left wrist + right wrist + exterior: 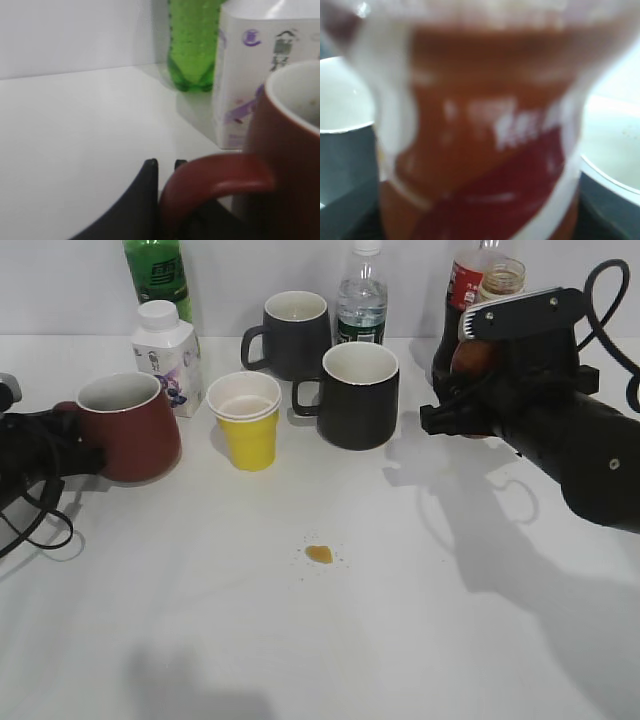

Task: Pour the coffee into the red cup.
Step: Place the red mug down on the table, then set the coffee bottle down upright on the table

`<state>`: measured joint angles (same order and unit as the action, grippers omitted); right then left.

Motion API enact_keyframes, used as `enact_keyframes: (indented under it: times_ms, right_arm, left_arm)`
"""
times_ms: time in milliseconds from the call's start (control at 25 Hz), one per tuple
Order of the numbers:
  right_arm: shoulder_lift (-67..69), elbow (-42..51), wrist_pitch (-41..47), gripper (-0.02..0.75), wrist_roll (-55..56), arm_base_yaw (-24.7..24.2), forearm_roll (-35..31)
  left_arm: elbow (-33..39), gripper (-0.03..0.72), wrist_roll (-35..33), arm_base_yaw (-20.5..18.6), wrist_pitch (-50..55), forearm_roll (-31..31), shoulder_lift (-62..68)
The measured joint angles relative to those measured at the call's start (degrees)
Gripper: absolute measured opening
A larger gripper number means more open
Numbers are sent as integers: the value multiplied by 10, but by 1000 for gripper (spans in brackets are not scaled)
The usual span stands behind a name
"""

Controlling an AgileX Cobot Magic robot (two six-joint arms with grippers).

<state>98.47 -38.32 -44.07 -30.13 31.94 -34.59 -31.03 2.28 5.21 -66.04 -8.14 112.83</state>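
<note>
The red cup [125, 430] stands at the left of the white table, its white inside showing. My left gripper [60, 445] is shut on its loop handle; in the left wrist view the handle [210, 182] sits between the black fingertips [165, 165]. The coffee bottle [500, 280], uncapped, is held up above the table at the back right. My right gripper [455, 405] is closed around its body. In the right wrist view the bottle's red-brown label [480, 125] fills the frame, blurred, and the dark fingers show at the lower left and lower right.
A yellow paper cup [247, 425], two black mugs [295, 330] [360, 395], a white carton [165, 350], a green bottle [158, 275], a water bottle [362, 295] and a cola bottle [462, 285] stand along the back. A small brown spill [319, 554] lies mid-table.
</note>
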Motion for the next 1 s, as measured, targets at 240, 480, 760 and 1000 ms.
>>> enact_keyframes:
  times_ms: [240,480,760,1000]
  right_arm:
    - [0,0,0,506,1,0,0]
    - [0,0,0,506,10,-1,0]
    - [56,0,-33,506,44,-12,6]
    - [118,0,-95,506,117,-12,76]
  left_arm:
    - [-4,77,-1,0,-4,-22,4]
    - [-4,286,6,0,-19,-26,4]
    - [19,337,7,0,-31,-26,4]
    - [51,338,8,0,-34,-26,-8]
